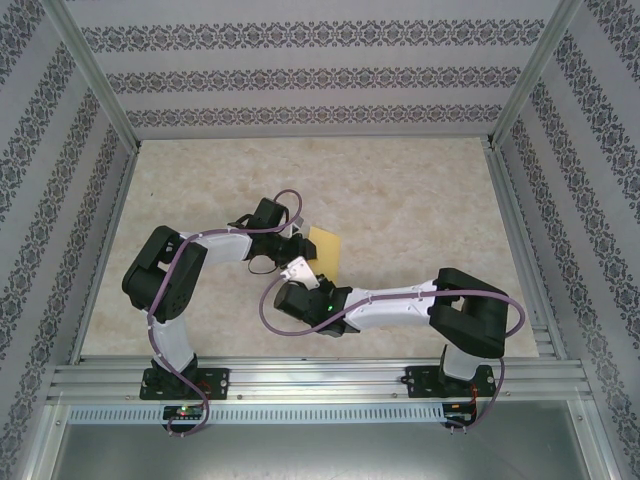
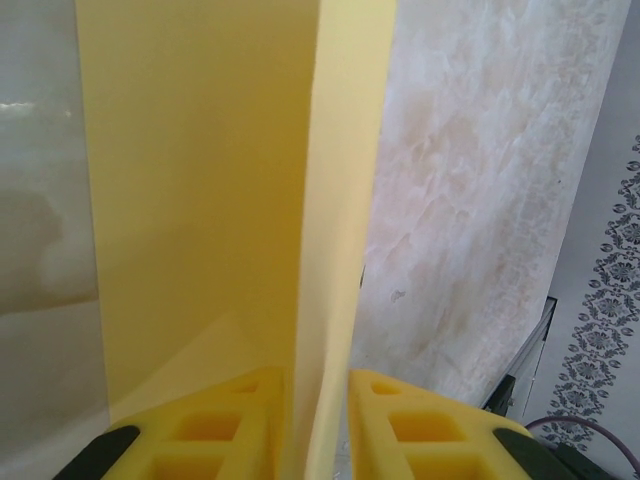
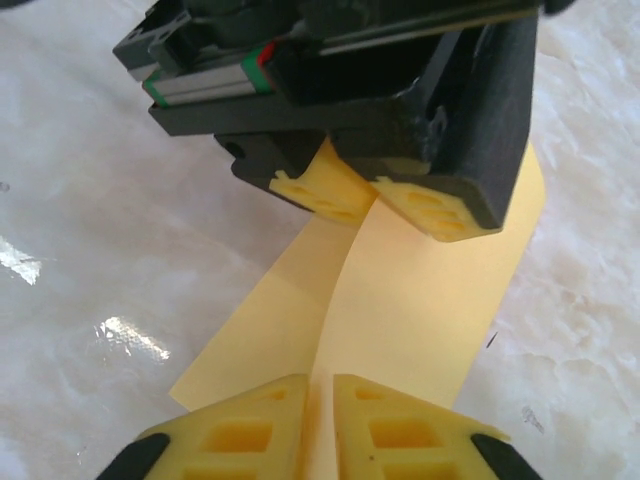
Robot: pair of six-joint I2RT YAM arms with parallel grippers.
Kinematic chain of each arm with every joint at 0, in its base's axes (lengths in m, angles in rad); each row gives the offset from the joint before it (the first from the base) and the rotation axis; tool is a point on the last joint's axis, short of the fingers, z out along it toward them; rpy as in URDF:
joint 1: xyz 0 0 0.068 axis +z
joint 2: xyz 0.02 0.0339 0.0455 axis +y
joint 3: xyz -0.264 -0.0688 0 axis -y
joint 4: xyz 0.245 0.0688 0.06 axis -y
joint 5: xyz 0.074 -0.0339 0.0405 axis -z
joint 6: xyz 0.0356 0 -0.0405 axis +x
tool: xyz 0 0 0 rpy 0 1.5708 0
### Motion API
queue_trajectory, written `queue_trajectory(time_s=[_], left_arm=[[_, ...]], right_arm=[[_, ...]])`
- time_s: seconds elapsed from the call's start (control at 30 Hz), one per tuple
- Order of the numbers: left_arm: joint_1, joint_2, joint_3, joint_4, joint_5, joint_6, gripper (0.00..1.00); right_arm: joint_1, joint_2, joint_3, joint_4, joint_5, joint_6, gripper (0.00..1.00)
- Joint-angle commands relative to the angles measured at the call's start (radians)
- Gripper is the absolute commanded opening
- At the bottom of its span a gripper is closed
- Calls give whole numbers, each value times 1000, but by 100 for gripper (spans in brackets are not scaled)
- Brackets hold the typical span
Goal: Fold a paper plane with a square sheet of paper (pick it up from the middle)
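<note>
The left claw (image 2: 315,376) was closed down to a narrow slot, its yellow fingers (image 2: 232,432) pressing either side of a raised fold of the square sheet of paper (image 2: 195,190). From the right wrist, the same claw's pads (image 3: 432,206) met on the far end of the sheet. The right claw (image 3: 320,383) was also nearly closed. Its two pads stood almost together, and the sheet's centre crease ran straight into the thin gap between them, so it appeared to pinch the sheet's near end.

From above, both claws met a little to the left of the middle of the table (image 1: 420,190), the left claw (image 1: 300,243) slightly farther from the table's near edge than the right claw (image 1: 300,270). The sheet (image 1: 326,245) lay over that same middle part of the table. I could not tell whether it touched the surface.

The sheet was plain pale yellow and folded lengthwise into a strip, with a sharp ridge running from one claw to the other. One panel spread wide and flat to the side. A slanted crease crossed the corner nearest the left claw.
</note>
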Motion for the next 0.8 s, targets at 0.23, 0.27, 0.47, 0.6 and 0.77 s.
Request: queue_trajectory(time_s=[0.23, 0.27, 0.47, 0.6, 0.77], left_arm=[[-9, -85, 35, -123, -127, 24, 38], [-8, -105, 31, -141, -161, 22, 43], [-8, -194, -3, -221, -301, 22, 54], [-9, -243, -41, -231, -344, 19, 54], [-17, -279, -64, -228, -324, 44, 48]], right_arm=[[-67, -93, -49, 46, -137, 32, 0], [-79, -106, -62, 64, -171, 32, 0], [-196, -176, -137, 184, -459, 61, 0], [-289, -198, -171, 247, -664, 84, 0], [-414, -193, -192, 293, -885, 81, 0]])
